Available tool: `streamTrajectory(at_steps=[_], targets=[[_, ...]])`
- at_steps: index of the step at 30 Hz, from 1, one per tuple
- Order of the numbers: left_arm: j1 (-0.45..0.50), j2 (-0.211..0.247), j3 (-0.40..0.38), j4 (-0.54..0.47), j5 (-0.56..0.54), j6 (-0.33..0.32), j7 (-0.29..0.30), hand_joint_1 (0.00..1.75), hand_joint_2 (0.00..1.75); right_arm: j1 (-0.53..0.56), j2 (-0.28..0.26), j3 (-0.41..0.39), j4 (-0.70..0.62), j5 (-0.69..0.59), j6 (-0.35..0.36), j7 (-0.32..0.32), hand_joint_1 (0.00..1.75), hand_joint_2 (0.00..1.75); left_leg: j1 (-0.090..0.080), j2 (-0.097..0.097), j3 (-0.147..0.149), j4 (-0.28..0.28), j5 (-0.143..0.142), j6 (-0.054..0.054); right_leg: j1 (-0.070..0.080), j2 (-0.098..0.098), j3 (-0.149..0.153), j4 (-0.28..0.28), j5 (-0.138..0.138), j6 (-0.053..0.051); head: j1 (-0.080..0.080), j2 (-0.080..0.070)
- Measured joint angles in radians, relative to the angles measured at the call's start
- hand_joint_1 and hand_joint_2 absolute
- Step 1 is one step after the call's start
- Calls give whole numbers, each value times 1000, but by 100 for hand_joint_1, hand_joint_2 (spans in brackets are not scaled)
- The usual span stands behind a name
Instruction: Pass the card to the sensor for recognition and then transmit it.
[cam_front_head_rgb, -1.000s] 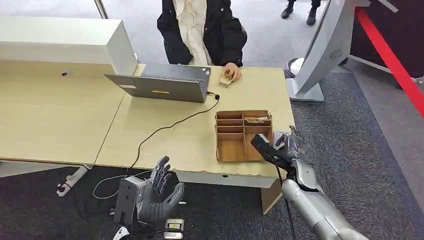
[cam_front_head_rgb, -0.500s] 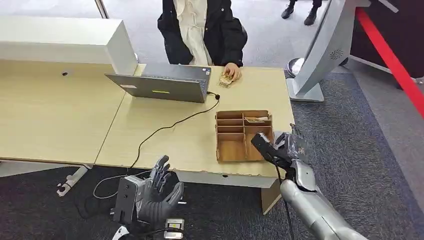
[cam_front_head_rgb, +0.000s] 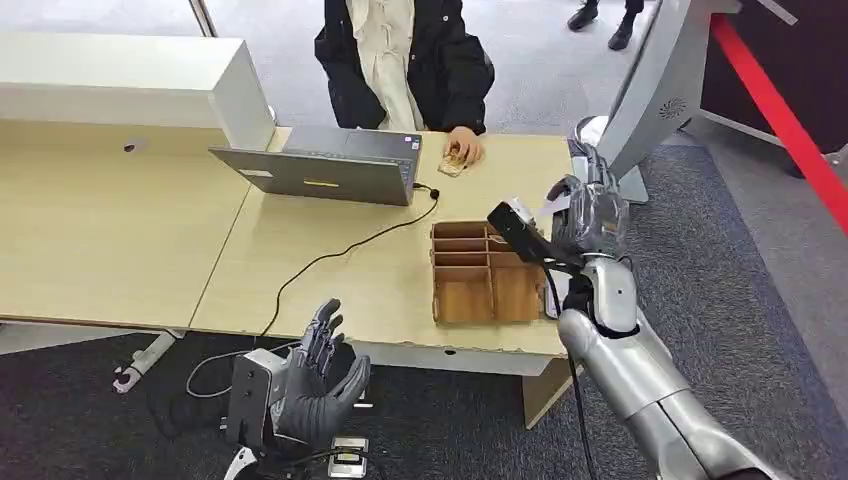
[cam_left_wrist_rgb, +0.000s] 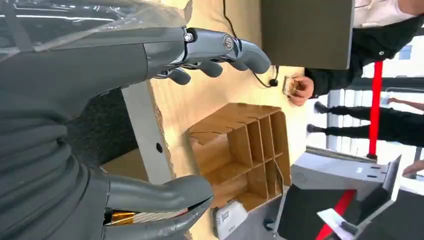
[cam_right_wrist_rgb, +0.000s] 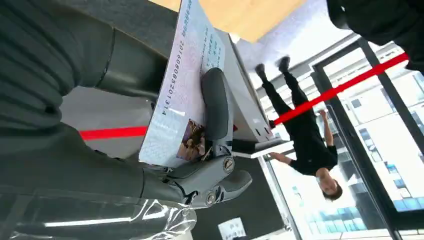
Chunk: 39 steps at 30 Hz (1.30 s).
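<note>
Your right hand (cam_front_head_rgb: 588, 215) is raised above the right end of the table (cam_front_head_rgb: 350, 270), just past the far right corner of the wooden tray (cam_front_head_rgb: 487, 272). It grips the card (cam_right_wrist_rgb: 181, 87), which lies flat against the palm with a dark finger pressed across its face; in the head view only a pale sliver of the card (cam_front_head_rgb: 556, 206) shows at the left side of the hand. The black camera block at that wrist juts out over the tray's far compartments.

Beyond the right hand, the slanted grey stand (cam_front_head_rgb: 648, 95) rises from the floor beside the table's right edge, near the hand but apart from it. Open carpet (cam_front_head_rgb: 740, 300) lies to the right of your arm, and a red strip (cam_front_head_rgb: 775, 110) runs diagonally across the far right corner.

Your left hand (cam_front_head_rgb: 318, 385) hangs below the table's near edge, fingers spread and holding nothing, over dark carpet and a loose black cable.

On the table, the tray sits close to the near right edge, with its near compartments bare. A laptop (cam_front_head_rgb: 325, 167) stands at the far side, its cable (cam_front_head_rgb: 330, 255) trailing across the tabletop and off the near edge. A person in a dark jacket (cam_front_head_rgb: 410, 60) sits behind it, one hand (cam_front_head_rgb: 463, 145) resting on a small object on the far edge.
</note>
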<state>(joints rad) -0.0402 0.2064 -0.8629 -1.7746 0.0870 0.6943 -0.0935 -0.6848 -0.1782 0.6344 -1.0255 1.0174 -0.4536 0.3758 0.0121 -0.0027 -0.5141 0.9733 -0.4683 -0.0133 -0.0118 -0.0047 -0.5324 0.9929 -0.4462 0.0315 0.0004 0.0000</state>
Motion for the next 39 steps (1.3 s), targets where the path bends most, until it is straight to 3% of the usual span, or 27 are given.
streamTrajectory(at_steps=[10, 18, 27, 39], targets=[[-14, -13, 0, 24, 22, -40, -32, 0, 175, -34, 10, 0, -47, -13, 18, -44, 175, 175, 0, 0, 0, 0, 0, 0, 0, 0, 0, 0, 0, 0, 0, 0], [-34, -38, 0, 58, 32, -123, -50, 0, 175, -129, 47, 21, -14, -63, 158, -87, 175, 175, 0, 0, -1, 0, 0, 0, 0, 0, 0, 0, 0, 0, 0, 0], [-45, -58, 0, 78, 26, -181, -52, 0, 175, -334, 118, 69, 175, -121, 225, -92, 175, 175, 0, 0, -2, 0, 0, 0, 0, 0, -1, 0, 0, 0, 0, 0], [-45, -66, 1, 90, -8, -197, -41, 0, 175, -477, 184, 138, 415, -111, 248, -11, 175, 175, 0, 0, -2, 0, 0, 0, 0, 0, -1, 0, 0, 0, 0, 0]])
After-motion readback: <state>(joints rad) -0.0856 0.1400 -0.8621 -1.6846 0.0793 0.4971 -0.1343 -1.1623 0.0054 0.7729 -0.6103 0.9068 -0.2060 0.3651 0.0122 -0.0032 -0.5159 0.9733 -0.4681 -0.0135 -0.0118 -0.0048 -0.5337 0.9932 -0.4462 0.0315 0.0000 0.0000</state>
